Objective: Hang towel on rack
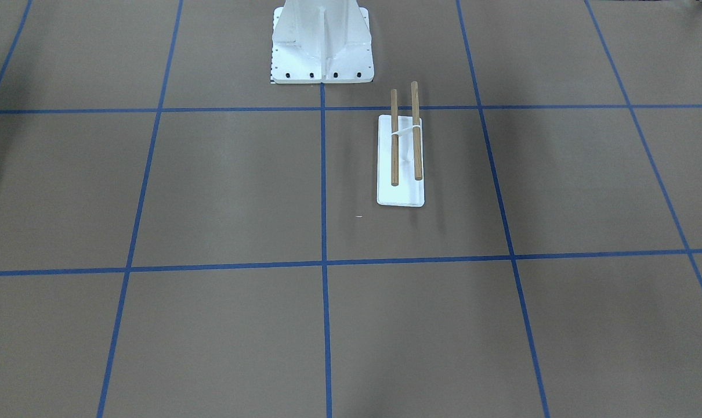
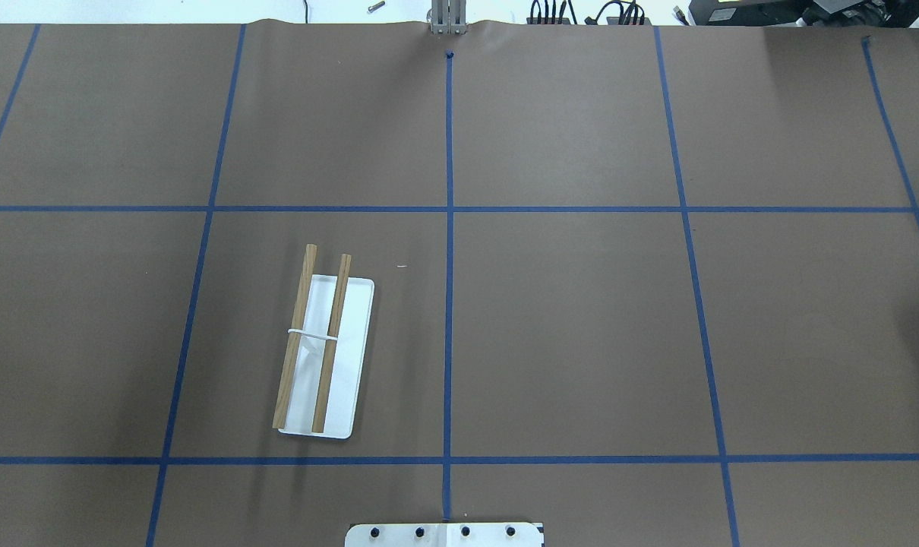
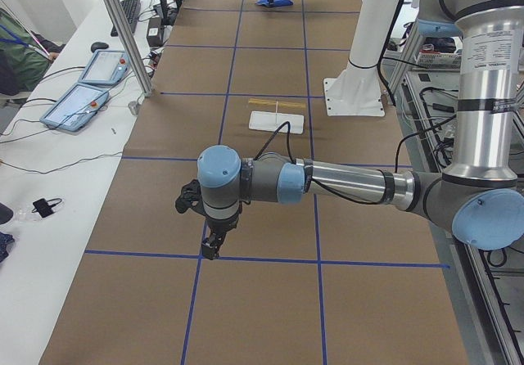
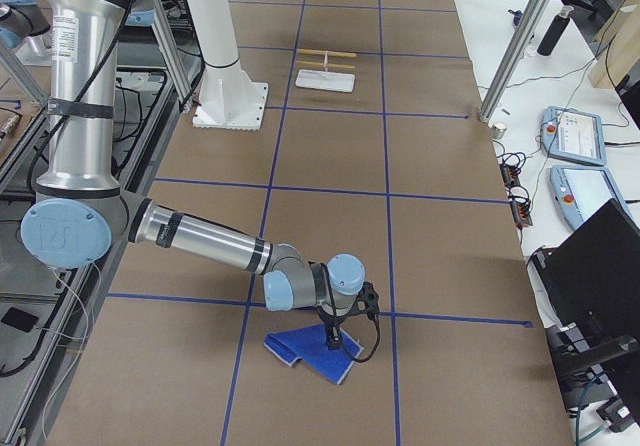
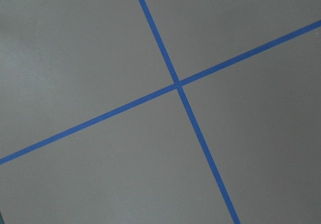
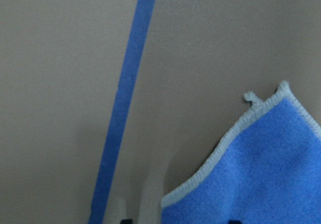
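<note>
Hovering at the soft blue grey-edged towel (image 4: 300, 354), the right hand (image 4: 333, 346), spread unclear, is apparently closing to pick it up for the wooden-rod rack (image 4: 325, 80).

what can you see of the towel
The towel is a blue fleecy cloth with a light grey stitched edge. It lies flat but partly folded on the brown table beside a blue tape line, far from the rack. The right hand hangs just above it; I cannot tell whether they touch.
</note>
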